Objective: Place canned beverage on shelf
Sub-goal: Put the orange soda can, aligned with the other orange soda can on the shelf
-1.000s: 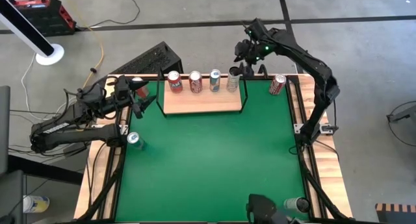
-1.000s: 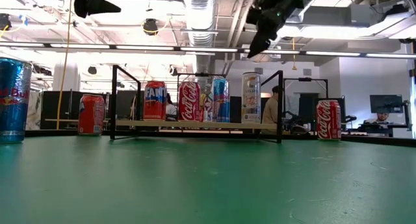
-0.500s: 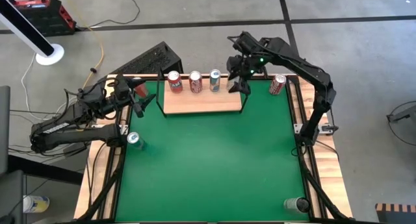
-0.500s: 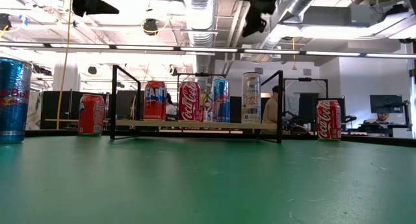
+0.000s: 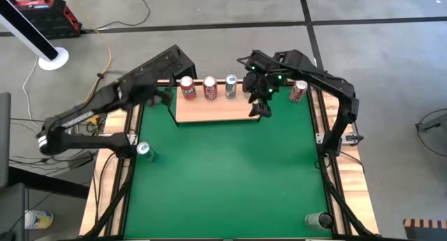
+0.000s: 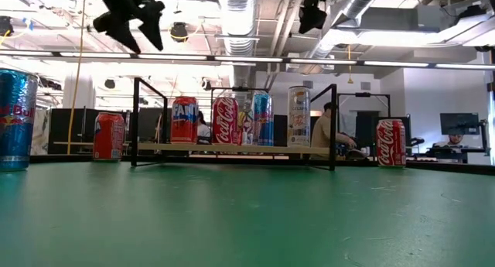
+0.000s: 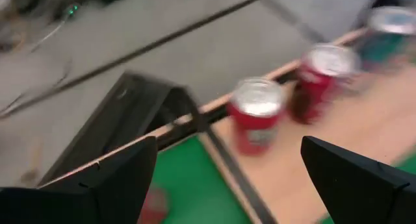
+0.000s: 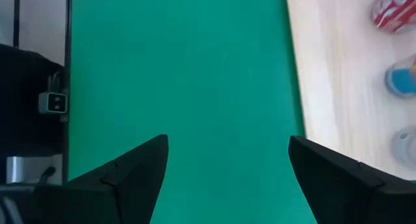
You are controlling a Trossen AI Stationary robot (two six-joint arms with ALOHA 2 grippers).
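High view: the green-topped bench [image 5: 223,178] carries everything, and the shelf [image 5: 213,109], a light-wood board with a thin black rod frame, sits at its far edge. Taking the shelf as the landmark, four cans stand in a row along its far side: a red Fanta can [image 5: 187,87], a Coca-Cola can [image 5: 209,88], a blue can [image 5: 230,86] and a pale tall can [image 6: 298,116] at the right end, which the right arm hides from above. Off the shelf, a red can [image 5: 298,91] stands just beyond its right end, another red can [image 6: 108,135] beyond its left end, and a Red Bull can [image 5: 144,150] sits well in front of its left corner.

A second ago the right tool [image 5: 260,96] was behind the shelf's right end; it has since swung forward over the shelf's right edge, empty, fingers spread wide. The pale can was likely just delivered, so that placement looks finished. The left tool [image 5: 155,96], fingers also spread and holding nothing, has come down and reached toward the shelf's left end; I judge it is heading for the red can there, leaving three cans outstanding.
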